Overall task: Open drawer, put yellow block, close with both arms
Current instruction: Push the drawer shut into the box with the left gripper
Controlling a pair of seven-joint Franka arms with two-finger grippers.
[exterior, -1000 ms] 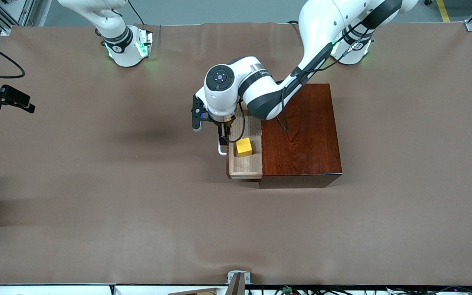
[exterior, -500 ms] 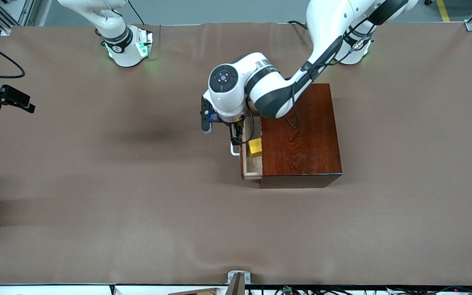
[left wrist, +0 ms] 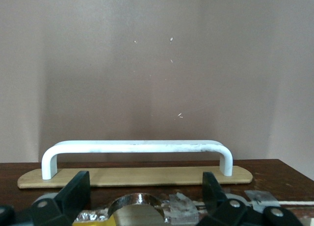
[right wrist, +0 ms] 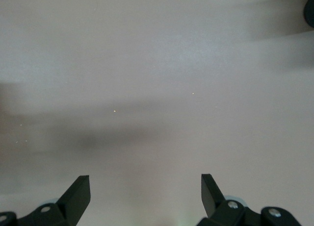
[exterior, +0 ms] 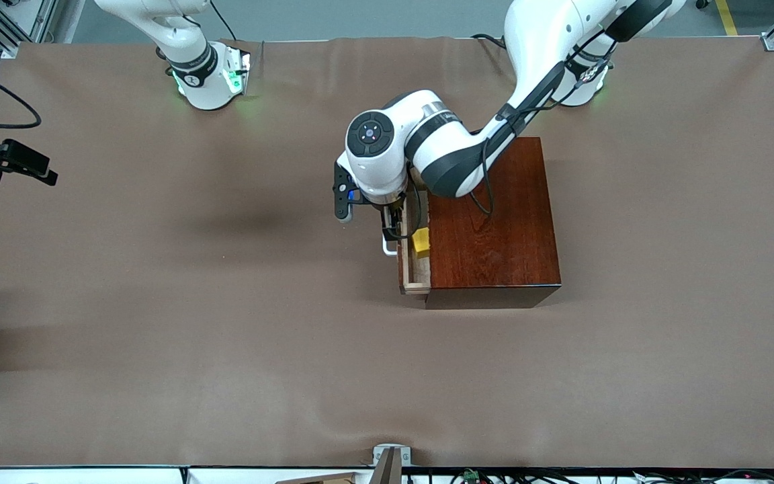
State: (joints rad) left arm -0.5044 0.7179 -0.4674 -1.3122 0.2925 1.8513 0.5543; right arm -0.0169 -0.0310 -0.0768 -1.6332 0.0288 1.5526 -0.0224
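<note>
The drawer (exterior: 410, 272) sticks a little way out of the dark reddish-brown box (exterior: 494, 228), its white handle (exterior: 387, 247) pointing toward the right arm's end of the table. The yellow block (exterior: 420, 242) lies in the drawer, half under the box top; a sliver of it shows in the left wrist view (left wrist: 100, 221). My left gripper (exterior: 391, 222) is open at the drawer front, beside the block. In the left wrist view the gripper (left wrist: 145, 184) stands wide open just short of the handle (left wrist: 137, 146), holding nothing. My right gripper (right wrist: 145, 187) is open over bare table and shows at the left edge of the front view.
The right arm's base (exterior: 209, 77) stands at the table's back edge, and that arm waits. My black right gripper (exterior: 7, 161) juts in at the right arm's end. Brown table cover (exterior: 226, 336) lies all round the box.
The drawer has slid most of the way into the box. My left gripper moved with it toward the box. The block is now half hidden under the box top.
</note>
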